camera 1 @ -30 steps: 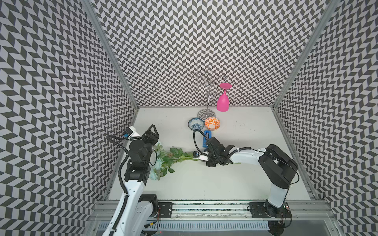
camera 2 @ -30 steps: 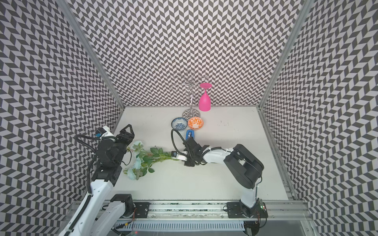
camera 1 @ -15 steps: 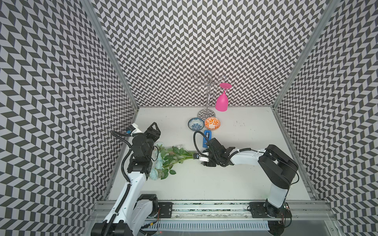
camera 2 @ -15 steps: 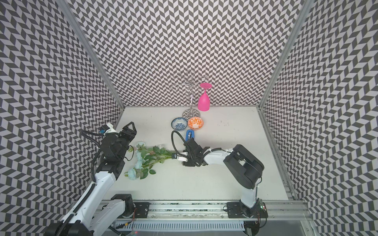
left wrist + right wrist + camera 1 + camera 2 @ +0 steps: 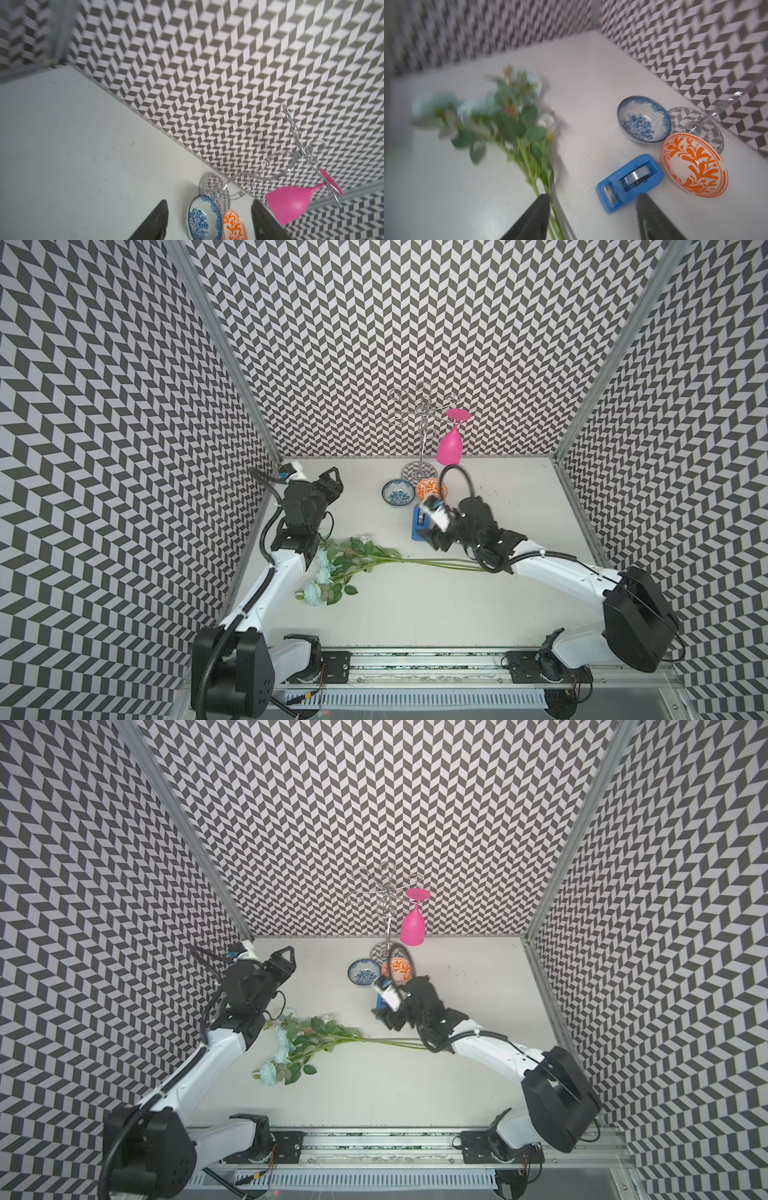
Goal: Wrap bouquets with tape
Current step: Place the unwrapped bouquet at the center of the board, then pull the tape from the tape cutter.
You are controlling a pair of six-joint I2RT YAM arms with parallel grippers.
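The left hand [image 5: 209, 202] and right hand [image 5: 593, 196] both stand spread and empty while the bouquet [image 5: 345, 564] lies flat on the white surface [image 5: 436, 610], blooms near its left edge, the blue tape dispenser [image 5: 629, 182] just beside the orange-patterned bowl [image 5: 693, 166], with open room toward the front rail [image 5: 415, 668].

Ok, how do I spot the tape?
Find the silver rack by the back wall, with a pink glass hanging on it. A blue bowl and an orange bowl sit by its base, and the tape lies beside the orange one. It's the only solid blue box, not round.
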